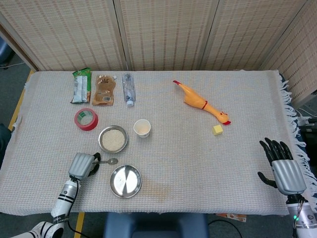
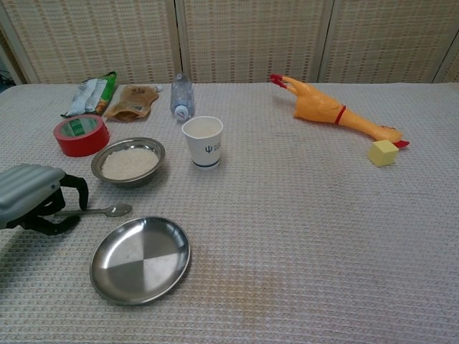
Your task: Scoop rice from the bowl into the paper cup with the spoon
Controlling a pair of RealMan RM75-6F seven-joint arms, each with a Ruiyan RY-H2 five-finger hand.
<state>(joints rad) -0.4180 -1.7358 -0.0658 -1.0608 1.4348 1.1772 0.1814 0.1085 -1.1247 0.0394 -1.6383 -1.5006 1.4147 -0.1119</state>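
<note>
A steel bowl of rice (image 1: 113,139) (image 2: 128,163) stands left of centre, with a white paper cup (image 1: 142,128) (image 2: 203,141) just to its right. The metal spoon (image 1: 110,161) (image 2: 107,211) lies flat on the cloth in front of the bowl, its handle pointing left. My left hand (image 1: 83,165) (image 2: 32,197) sits at the handle's end, fingers arched over it and thumb on the cloth, with no firm grip showing. Only the head view shows my right hand (image 1: 285,166), which hovers open with spread fingers at the table's right edge.
An empty steel plate (image 1: 125,181) (image 2: 140,259) lies in front of the spoon. Red tape (image 1: 86,119), two snack packets (image 1: 81,85) (image 1: 103,90) and a bottle (image 1: 128,89) line the back left. A rubber chicken (image 1: 202,103) and a yellow cube (image 1: 217,130) are at the right.
</note>
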